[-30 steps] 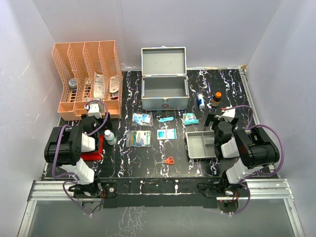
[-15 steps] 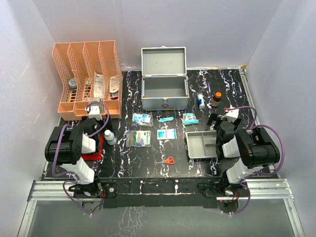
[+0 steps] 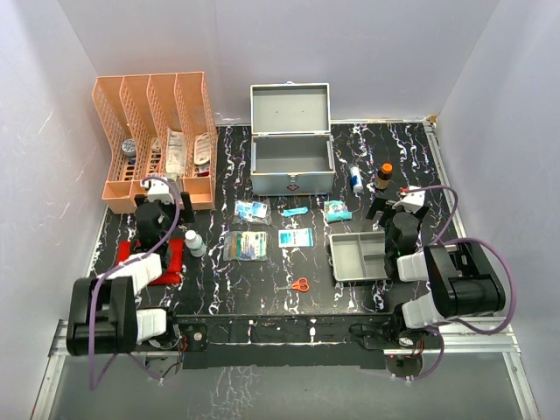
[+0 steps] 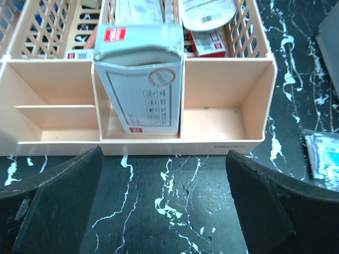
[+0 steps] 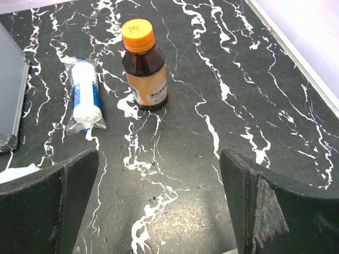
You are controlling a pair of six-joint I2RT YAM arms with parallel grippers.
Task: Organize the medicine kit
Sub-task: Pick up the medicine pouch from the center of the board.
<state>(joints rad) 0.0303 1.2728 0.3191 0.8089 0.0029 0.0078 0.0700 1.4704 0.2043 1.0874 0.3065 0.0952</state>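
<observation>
Both left hand (image 4: pixel 163 156) and right hand (image 5: pixel 159 154) gape empty.

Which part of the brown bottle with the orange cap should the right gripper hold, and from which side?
Probably the labelled body of the brown bottle, below its cap, approached level from the near side. It stands upright ahead of the open right gripper, and the wrapped roll beside it lies apart.
</observation>
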